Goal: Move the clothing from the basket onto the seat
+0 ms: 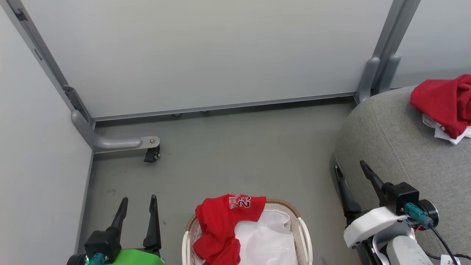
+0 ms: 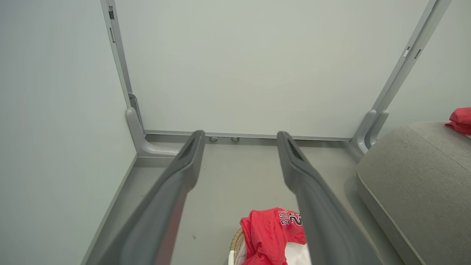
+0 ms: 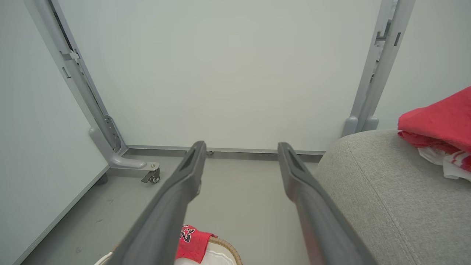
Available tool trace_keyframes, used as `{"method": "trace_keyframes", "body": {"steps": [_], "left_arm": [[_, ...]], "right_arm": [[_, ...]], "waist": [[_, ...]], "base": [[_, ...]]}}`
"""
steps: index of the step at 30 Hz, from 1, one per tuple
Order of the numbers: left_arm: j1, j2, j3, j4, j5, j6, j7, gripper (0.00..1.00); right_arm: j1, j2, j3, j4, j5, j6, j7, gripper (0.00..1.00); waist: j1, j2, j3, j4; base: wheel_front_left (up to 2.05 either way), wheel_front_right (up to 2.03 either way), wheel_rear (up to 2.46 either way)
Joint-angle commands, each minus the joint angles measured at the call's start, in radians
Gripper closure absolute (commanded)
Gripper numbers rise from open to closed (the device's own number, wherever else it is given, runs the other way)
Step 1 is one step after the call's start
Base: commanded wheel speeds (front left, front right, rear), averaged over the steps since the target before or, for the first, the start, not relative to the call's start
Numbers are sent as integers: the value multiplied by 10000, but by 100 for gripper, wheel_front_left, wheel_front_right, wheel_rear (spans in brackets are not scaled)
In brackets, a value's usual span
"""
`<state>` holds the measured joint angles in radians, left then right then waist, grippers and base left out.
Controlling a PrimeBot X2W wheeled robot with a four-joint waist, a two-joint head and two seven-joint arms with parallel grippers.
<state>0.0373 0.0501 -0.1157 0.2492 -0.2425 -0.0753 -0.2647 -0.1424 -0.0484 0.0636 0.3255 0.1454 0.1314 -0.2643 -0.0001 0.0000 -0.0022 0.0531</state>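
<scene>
Down in front, the red jersey [image 1: 217, 221] hangs over the basket [image 1: 284, 202] rim, nearer the open left end effector [image 1: 139, 198] than the open right end effector [image 1: 349, 164].

Open floor [image 1: 239, 154] between basket [image 1: 304, 232] and seat [image 1: 390, 147]

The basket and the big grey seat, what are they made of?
The basket looks like pale woven or mesh material, textured along its wall; its brown rim looks woven, maybe wicker. The seat looks like grey woven cloth, probably over padding: rough weave and a stitched seam show.
</scene>
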Motion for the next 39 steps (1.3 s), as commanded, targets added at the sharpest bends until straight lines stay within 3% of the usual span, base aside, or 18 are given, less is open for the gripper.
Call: {"method": "trace_keyframes", "body": {"steps": [1,16,24,39], "left_arm": [[83,7,27,15,51,-10,6,0],[-279,7,-97,194,329,-131,6,0],[-1489,6,-680,747,888,-357,6,0],[-4716,23,-3159,5232,592,-491,6,0]], "right_arm": [[42,-39,-2,34,-29,-14,-2,0],[-291,-39,-246,-20,-312,-14,-2,0],[-731,-37,-454,-363,-522,-14,-2,0],[-2499,-35,-201,-1130,-895,-14,-2,0]], "waist": [[1,0,0,-1],[1,0,128,-62],[1,0,850,-120],[1,0,4017,-1529]], "base": [[0,0,0],[0,0,0],[0,0,0],[0,0,0]]}}
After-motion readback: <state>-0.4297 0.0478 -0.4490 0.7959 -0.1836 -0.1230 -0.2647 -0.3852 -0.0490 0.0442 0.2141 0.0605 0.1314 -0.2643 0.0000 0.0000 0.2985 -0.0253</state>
